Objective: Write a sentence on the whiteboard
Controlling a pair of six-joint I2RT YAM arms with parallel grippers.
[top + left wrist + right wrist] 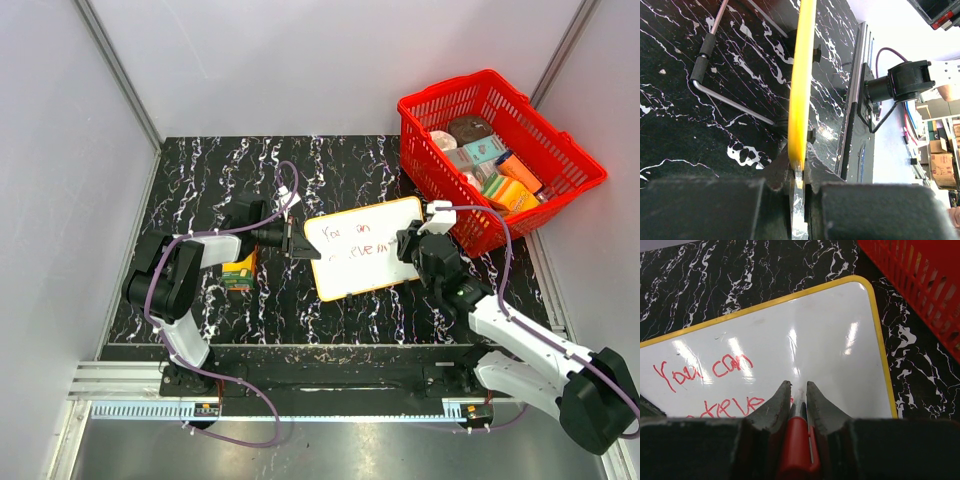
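Note:
The whiteboard (368, 248) with its yellow rim stands propped up on the black marbled table. It carries the sentence (352, 240) in red, "You can" above a second line. In the right wrist view the words (704, 370) show on the board (830, 355). My left gripper (292, 240) is shut on the board's left edge, the rim (801, 90) seen edge-on between its jaws. My right gripper (412, 245) is shut on a red marker (799, 440), tip down at the board beside the second line.
A red basket (497, 155) full of packets stands at the back right, close to the board's corner (920, 285). A small orange and green packet (238, 273) lies under my left arm. A metal rod with black grips (715, 85) props up the whiteboard.

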